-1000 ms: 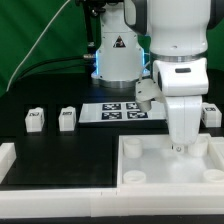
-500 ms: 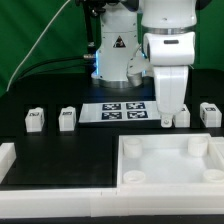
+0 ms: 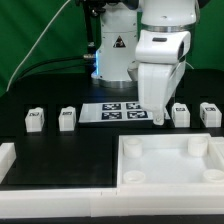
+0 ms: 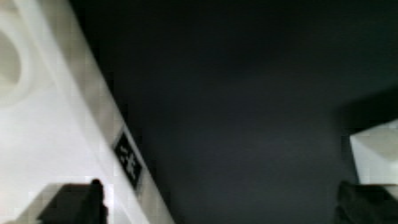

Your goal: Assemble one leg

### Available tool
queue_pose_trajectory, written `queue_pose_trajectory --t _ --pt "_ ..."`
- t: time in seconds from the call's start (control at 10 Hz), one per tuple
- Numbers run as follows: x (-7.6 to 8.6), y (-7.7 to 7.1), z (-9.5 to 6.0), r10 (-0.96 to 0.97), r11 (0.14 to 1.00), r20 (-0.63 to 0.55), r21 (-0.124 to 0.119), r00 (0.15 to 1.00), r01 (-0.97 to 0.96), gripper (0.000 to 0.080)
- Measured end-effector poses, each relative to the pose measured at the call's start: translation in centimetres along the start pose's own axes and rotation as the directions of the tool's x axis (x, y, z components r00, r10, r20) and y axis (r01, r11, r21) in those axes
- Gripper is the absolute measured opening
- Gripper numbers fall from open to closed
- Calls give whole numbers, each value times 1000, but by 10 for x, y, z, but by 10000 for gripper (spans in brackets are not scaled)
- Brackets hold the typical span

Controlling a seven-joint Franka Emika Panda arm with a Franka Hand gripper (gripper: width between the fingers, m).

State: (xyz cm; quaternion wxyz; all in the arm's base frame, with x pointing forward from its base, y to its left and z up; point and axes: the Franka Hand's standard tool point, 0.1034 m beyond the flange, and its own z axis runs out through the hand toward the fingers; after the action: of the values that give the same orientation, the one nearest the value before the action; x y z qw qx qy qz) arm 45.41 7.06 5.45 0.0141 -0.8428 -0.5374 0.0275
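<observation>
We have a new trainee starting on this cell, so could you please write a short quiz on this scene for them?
1. How many small white legs sit loose on the table?
2. True or false: the hand holds a leg.
3. In the exterior view, which is nearest the hand? A) the marker board B) the leftmost leg C) the front wall of the tray

Key: 1) four. 2) False: in the wrist view its fingers stand apart with nothing between them. 3) A.
</observation>
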Motion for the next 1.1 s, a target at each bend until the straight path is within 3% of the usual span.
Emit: queue_pose_trajectory --t 0.3,0.4,0.8,1.1 --pt "-2 -4 2 294 956 -11 3 956 -294 649" --pt "0 -8 3 443 896 -11 6 896 -443 649" --pt "26 -33 6 863 505 4 43 506 -862 649" --pt "50 -56 10 879 476 16 45 477 -878 649"
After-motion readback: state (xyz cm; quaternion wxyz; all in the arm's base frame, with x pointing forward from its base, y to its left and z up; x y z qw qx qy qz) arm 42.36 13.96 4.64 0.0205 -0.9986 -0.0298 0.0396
